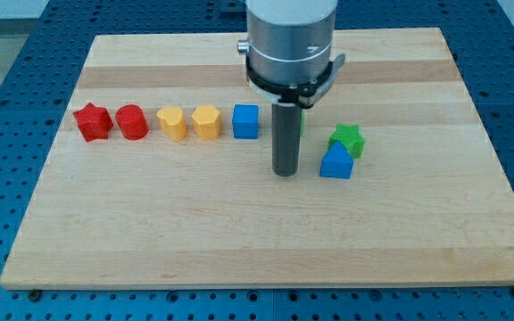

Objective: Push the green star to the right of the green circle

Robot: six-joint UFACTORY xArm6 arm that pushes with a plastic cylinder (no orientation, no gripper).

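The green star (pixel 349 139) lies right of the board's centre, touching the upper right of a blue triangular block (pixel 335 163). My tip (pixel 285 172) rests on the board just left of the blue triangular block, and left of and a little below the green star. A thin sliver of green (pixel 302 120) shows at the rod's right edge. It appears to be the green circle, mostly hidden behind the rod.
A row of blocks runs leftward from the rod: a blue cube (pixel 246 121), two yellow blocks (pixel 206 121) (pixel 173 123), a red round block (pixel 132 121) and a red star (pixel 92 121). The wooden board (pixel 239 250) lies on a blue perforated table.
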